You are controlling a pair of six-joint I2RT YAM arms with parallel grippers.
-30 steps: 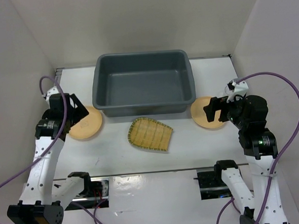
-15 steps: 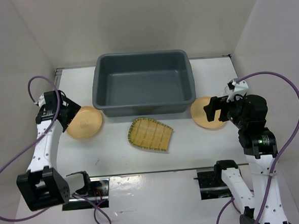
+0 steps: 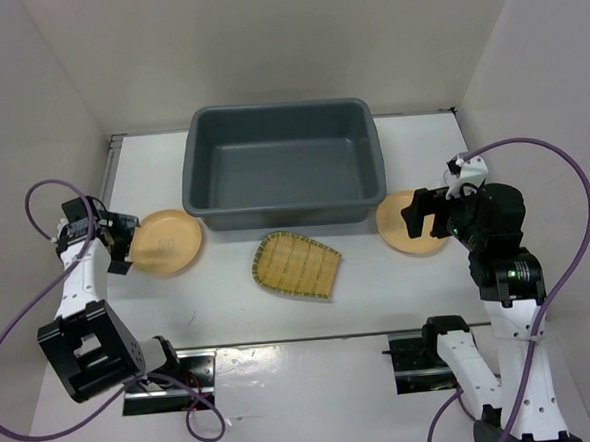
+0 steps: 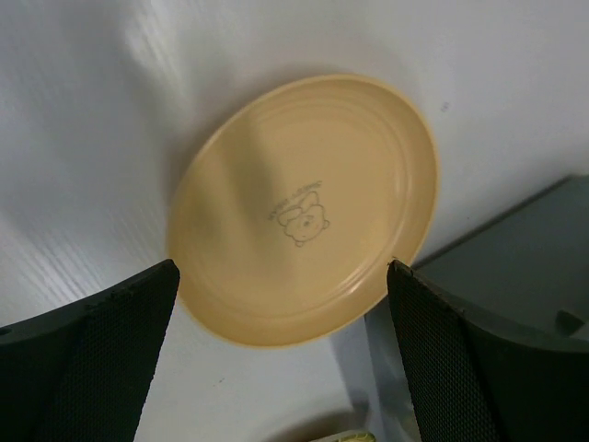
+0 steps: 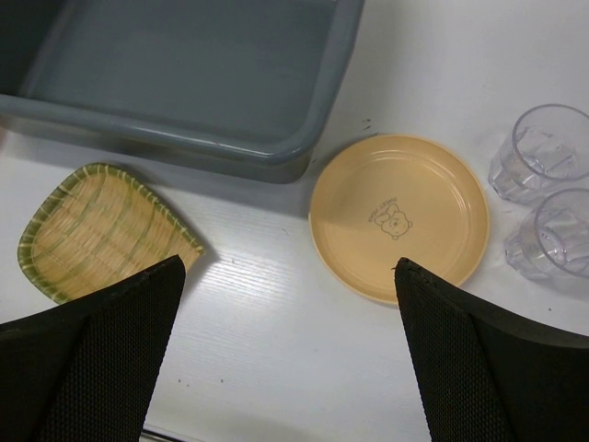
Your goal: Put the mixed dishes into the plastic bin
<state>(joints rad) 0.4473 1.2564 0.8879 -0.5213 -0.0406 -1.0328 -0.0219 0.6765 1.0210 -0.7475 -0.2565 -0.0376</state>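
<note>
The dark grey plastic bin [image 3: 285, 214] stands at the back centre with nothing in it. One tan-orange plate [image 3: 168, 243] lies left of the bin's front corner. My left gripper [image 3: 116, 242] is open at that plate's left edge. In the left wrist view the plate [image 4: 304, 207] lies ahead of the open gripper [image 4: 281, 359]. The second plate [image 3: 397, 225] lies right of the bin, partly under my open right gripper [image 3: 425, 215]. It shows whole in the right wrist view [image 5: 398, 216]. The yellow ribbed tray [image 3: 296, 265] lies in front of the bin.
Two clear glasses [image 5: 543, 152] [image 5: 552, 235] stand right of the right plate. White walls close in the table on three sides. The bin's corner [image 4: 515, 249] is close behind the left plate. The arm mounts sit at the near edge.
My left arm has swung left, and its gripper has moved off the left plate to its outer edge. The right arm and the dishes have not visibly moved.
</note>
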